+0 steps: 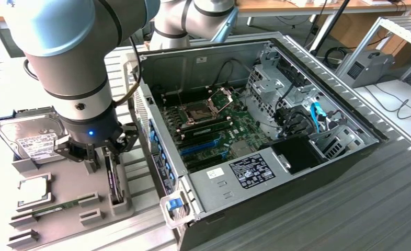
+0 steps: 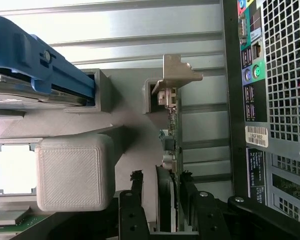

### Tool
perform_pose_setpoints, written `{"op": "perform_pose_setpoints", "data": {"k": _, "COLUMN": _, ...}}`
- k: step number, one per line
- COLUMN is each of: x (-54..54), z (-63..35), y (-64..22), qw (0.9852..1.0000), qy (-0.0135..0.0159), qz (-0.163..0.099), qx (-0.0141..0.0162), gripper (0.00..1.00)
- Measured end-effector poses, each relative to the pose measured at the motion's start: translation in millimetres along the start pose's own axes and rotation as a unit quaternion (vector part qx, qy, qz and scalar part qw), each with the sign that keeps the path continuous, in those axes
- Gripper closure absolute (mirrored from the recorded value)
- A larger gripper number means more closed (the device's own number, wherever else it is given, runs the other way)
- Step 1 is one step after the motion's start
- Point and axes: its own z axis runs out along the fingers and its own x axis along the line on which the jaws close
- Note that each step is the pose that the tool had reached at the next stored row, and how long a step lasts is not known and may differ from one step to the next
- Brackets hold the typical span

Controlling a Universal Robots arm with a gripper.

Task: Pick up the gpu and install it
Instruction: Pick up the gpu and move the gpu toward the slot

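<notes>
- Gpu (image 1: 114,183), the thin flat black circuit card with a silver metal bracket strip on one end: stands on edge in a slot of the grey plastic parts holder (image 1: 66,196), just beside the open case, not lifted yet.
- Black two-finger gripper (image 1: 102,157) on the big grey and blue arm: hangs right over the card, jaws part open, one down each side of it, pinching nothing.
- Wrist view, same deal: card edge-on between the black fingers (image 2: 136,182), bracket end tucked against a grey post of the holder.
- Silver hard drive with white label (image 1: 31,138): sits in a blue carrier on that holder, toward the exterior view's left of the gripper.
- Square silver processor chip (image 1: 32,189) and slim green memory stick (image 1: 63,206): lie in separate pockets, nearer the camera.
- Big black computer case (image 1: 331,172): lies on its side, lid off, at the exterior view's right of the holder, green motherboard (image 1: 213,130) with blue card slots showing inside.
</notes>
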Motion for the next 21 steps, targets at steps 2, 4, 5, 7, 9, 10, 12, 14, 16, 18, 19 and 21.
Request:
{"op": "perform_pose_setpoints", "data": {"k": 2, "x": 0.0, "z": 0.0, "y": 0.0, "qw": 1.0000, "qy": 0.0000, "qz": 0.000, "qx": 0.0000, "gripper": 0.58}}
{"op": "perform_pose_setpoints", "data": {"k": 4, "x": 0.0, "z": 0.0, "y": 0.0, "qw": 1.0000, "qy": 0.0000, "qz": 0.000, "qx": 0.0000, "gripper": 0.58}}
{"op": "perform_pose_setpoints", "data": {"k": 5, "x": 0.0, "z": 0.0, "y": 0.0, "qw": 1.0000, "qy": 0.0000, "qz": 0.000, "qx": 0.0000, "gripper": 0.58}}
{"op": "perform_pose_setpoints", "data": {"k": 7, "x": 0.0, "z": 0.0, "y": 0.0, "qw": 1.0000, "qy": 0.0000, "qz": 0.000, "qx": 0.0000, "gripper": 0.66}}
{"op": "perform_pose_setpoints", "data": {"k": 9, "x": 0.0, "z": 0.0, "y": 0.0, "qw": 1.0000, "qy": 0.0000, "qz": 0.000, "qx": 0.0000, "gripper": 0.71}}
{"op": "perform_pose_setpoints", "data": {"k": 10, "x": 0.0, "z": 0.0, "y": 0.0, "qw": 1.0000, "qy": 0.0000, "qz": 0.000, "qx": 0.0000, "gripper": 0.71}}
{"op": "perform_pose_setpoints", "data": {"k": 12, "x": 0.0, "z": 0.0, "y": 0.0, "qw": 1.0000, "qy": 0.0000, "qz": 0.000, "qx": 0.0000, "gripper": 0.71}}
{"op": "perform_pose_setpoints", "data": {"k": 14, "x": 0.0, "z": 0.0, "y": 0.0, "qw": 1.0000, "qy": 0.0000, "qz": 0.000, "qx": 0.0000, "gripper": 0.71}}
{"op": "perform_pose_setpoints", "data": {"k": 16, "x": 0.0, "z": 0.0, "y": 0.0, "qw": 1.0000, "qy": 0.0000, "qz": 0.000, "qx": 0.0000, "gripper": 0.71}}
{"op": "perform_pose_setpoints", "data": {"k": 18, "x": 0.0, "z": 0.0, "y": 0.0, "qw": 1.0000, "qy": 0.0000, "qz": 0.000, "qx": 0.0000, "gripper": 0.71}}
{"op": "perform_pose_setpoints", "data": {"k": 19, "x": 0.0, "z": 0.0, "y": 0.0, "qw": 1.0000, "qy": 0.0000, "qz": 0.000, "qx": 0.0000, "gripper": 0.71}}
{"op": "perform_pose_setpoints", "data": {"k": 21, "x": 0.0, "z": -0.5, "y": 0.1, "qw": 1.0000, "qy": -0.0001, "qz": 0.000, "qx": -0.0001, "gripper": 0.71}}
